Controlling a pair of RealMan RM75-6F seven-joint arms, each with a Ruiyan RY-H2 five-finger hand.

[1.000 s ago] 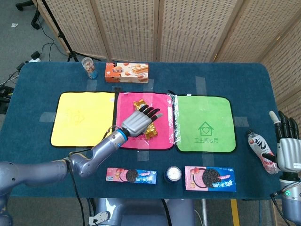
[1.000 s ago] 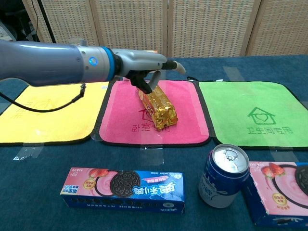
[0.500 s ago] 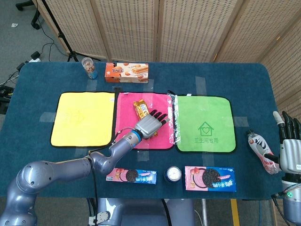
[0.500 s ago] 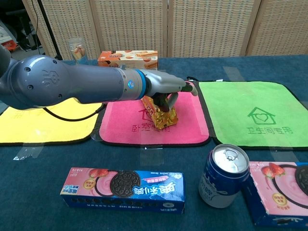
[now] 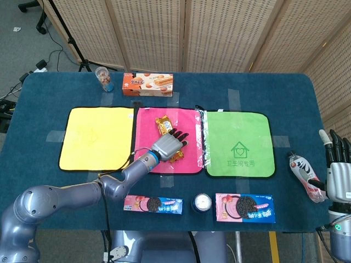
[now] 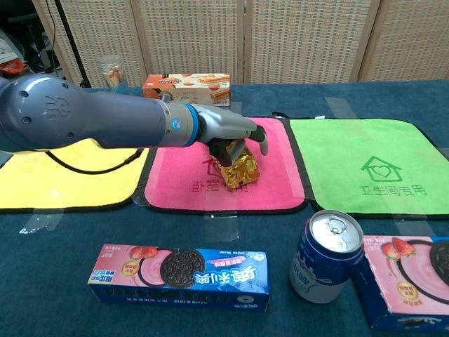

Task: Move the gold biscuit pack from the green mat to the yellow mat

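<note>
Reaching across the pink mat (image 5: 164, 143), your left hand (image 5: 169, 144) sits on top of the gold biscuit pack (image 6: 238, 168), its fingers (image 6: 247, 137) curled down over the pack's middle; you can see them wrapped around it in the chest view, though whether the pack is lifted off the cloth cannot be told. The pack lies on the pink mat, the middle one, between the yellow mat (image 5: 97, 138) on your left and the green mat (image 5: 238, 143) on your right, touching neither. Your right hand (image 5: 338, 171) is at the table's right edge, fingers straight, apart and pointing up, holding nothing, just beside a pink-and-white bottle (image 5: 305, 175) lying on the blue table (image 5: 49, 93). Along the near edge sit a blue biscuit box (image 6: 181, 276), a blue can (image 6: 327, 255) and a pink biscuit box (image 6: 407, 278). At the far edge stand an orange biscuit box (image 5: 147, 84) and a clear cup (image 5: 103, 78).
</note>
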